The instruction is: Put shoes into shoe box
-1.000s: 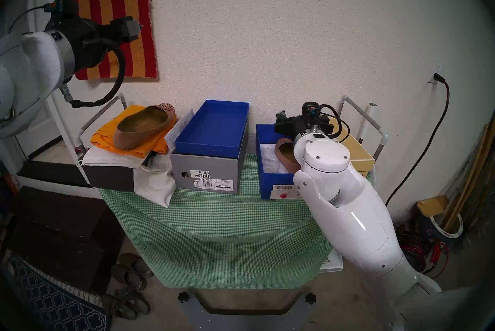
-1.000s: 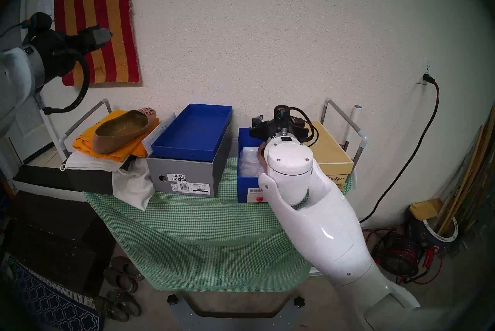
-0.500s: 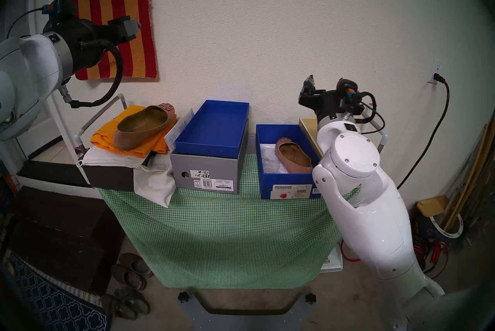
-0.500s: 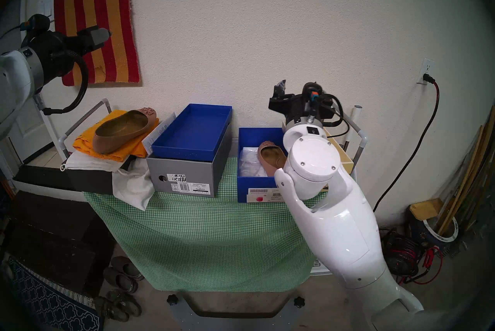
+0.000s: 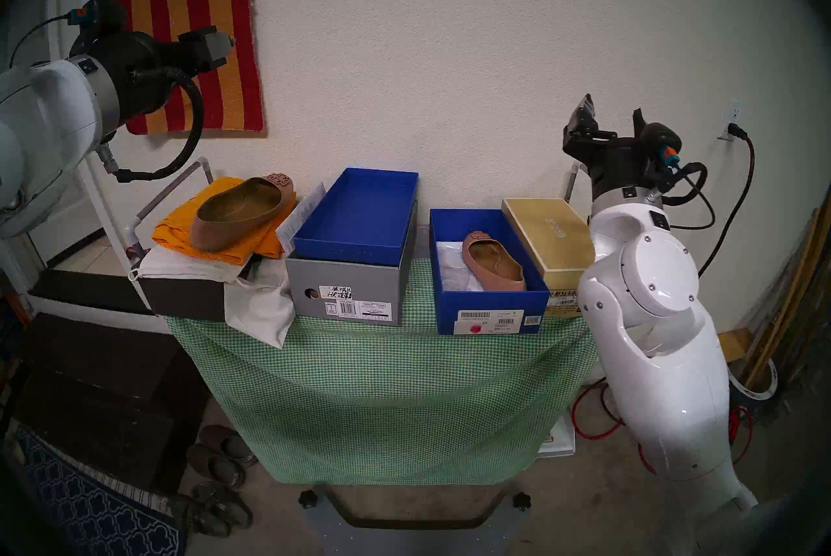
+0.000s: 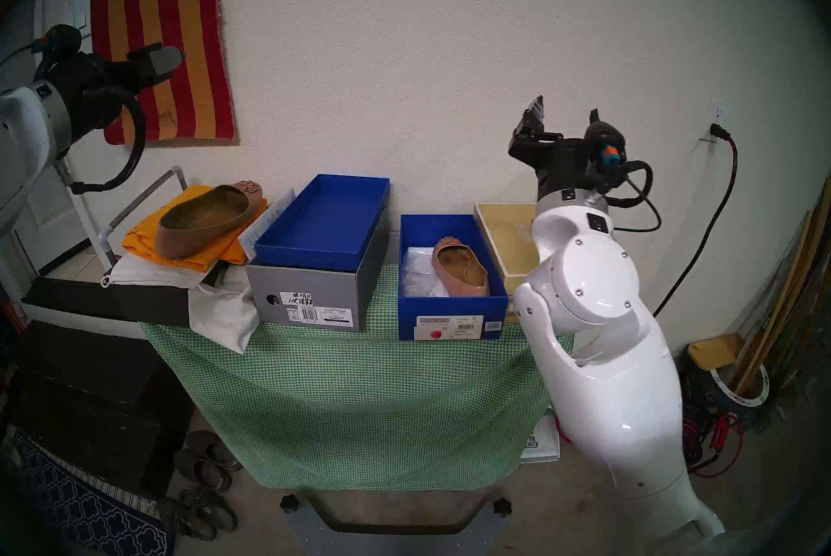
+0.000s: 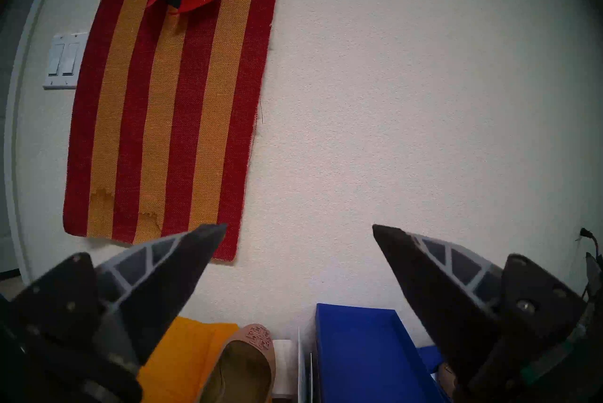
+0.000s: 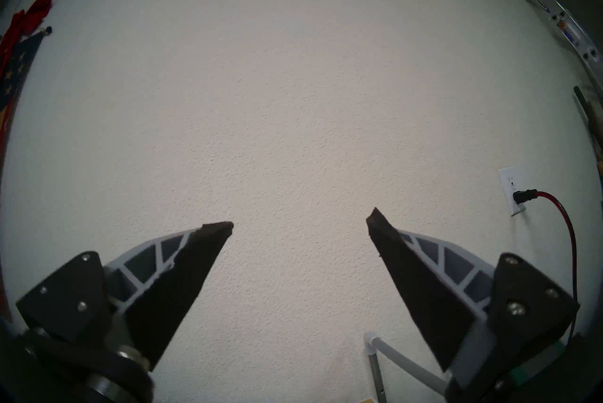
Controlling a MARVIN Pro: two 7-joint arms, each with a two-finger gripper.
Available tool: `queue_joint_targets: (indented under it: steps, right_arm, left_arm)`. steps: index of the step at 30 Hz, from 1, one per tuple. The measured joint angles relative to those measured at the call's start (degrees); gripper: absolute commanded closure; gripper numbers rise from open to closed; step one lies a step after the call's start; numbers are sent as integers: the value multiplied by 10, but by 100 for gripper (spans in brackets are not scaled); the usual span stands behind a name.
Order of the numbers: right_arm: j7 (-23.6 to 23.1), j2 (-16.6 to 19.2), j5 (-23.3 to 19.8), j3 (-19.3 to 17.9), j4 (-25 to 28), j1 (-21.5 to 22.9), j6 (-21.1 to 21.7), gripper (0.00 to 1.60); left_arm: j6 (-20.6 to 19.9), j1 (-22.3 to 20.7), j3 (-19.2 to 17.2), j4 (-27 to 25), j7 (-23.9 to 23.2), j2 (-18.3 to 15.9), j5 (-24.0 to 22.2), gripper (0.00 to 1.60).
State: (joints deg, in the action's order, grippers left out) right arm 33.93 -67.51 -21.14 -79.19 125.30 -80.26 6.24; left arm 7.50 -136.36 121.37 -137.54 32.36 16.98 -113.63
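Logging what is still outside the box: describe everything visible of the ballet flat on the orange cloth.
The ballet flat is tan-pink, leather-looking, with a brown-gold insole and a cut-out round emblem on its toe. It sits upright, opening up, toe toward the wall and heel toward the robot, angled on a folded orange cloth left of the grey box. Only the cloth touches it. The left wrist view shows its toe beneath the open left tool, which is well clear of it.

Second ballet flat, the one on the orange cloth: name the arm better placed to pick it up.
Left. The left gripper hangs open above that ballet flat; the open right gripper is beyond the blue shoe box, far side.
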Motion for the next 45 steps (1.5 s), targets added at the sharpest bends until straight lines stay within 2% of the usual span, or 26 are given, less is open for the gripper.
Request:
queue_joint_targets:
  steps: [5,12,18,24,29,31,34,45]
  right_arm:
    - [-11,6,-13,-13,6,-15,-9,0]
    - [-19,10,-20,-19,9,-25,-13,0]
    - [-22,12,-24,-21,9,-30,-15,0]
    - [-24,14,-26,-21,10,-32,-16,0]
    - [-25,14,-27,-21,10,-33,-16,0]
    - [-25,15,-27,-21,10,-34,-17,0]
    - [-26,15,-28,-21,11,-34,-17,0]
    - [-27,17,-29,-21,11,-34,-18,0]
  left_arm:
    - [-11,-4,-2,1,-4,5,0,0]
    - [-83,18,-39,18,-34,24,-8,0]
    - [-157,48,-61,75,-85,38,-8,0]
    - [-230,73,-87,139,-155,38,22,0]
    - [-274,94,-113,169,-199,25,51,0]
    - [-302,113,-127,185,-228,12,74,0]
    - [-324,131,-138,200,-247,-5,96,0]
    - [-362,197,-170,225,-277,-59,160,0]
